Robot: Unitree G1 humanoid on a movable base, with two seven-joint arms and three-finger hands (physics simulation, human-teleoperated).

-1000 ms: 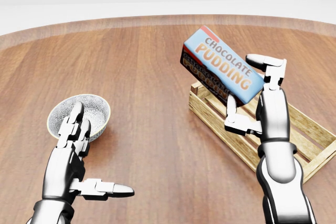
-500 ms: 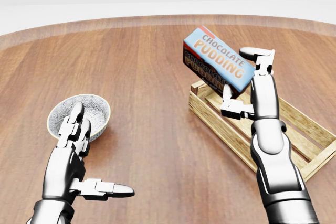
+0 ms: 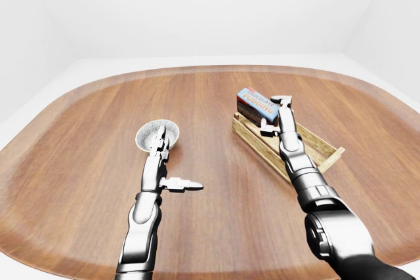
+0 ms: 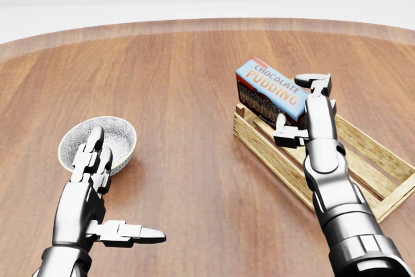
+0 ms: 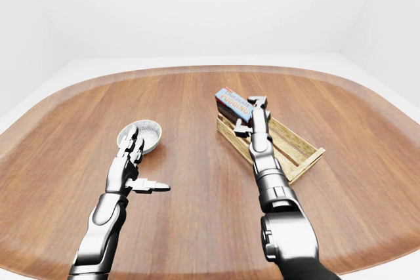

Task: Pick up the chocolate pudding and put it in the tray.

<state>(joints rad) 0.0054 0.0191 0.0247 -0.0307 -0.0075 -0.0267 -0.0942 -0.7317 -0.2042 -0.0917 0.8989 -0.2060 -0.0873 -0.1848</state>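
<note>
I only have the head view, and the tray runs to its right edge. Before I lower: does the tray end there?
Observer: Yes. The left-eye view shows the whole tray, with bare table beyond its right corner.
Operator: Anything on the table outside my picture?
Observer: Nothing that I can see. The eye views take in the table out to its rim on all sides but the near one, and show only the bowl, the tray and the pudding in the right hand.
Operator: What lies past the table?
Observer: A pale floor, then plain white walls.
</note>
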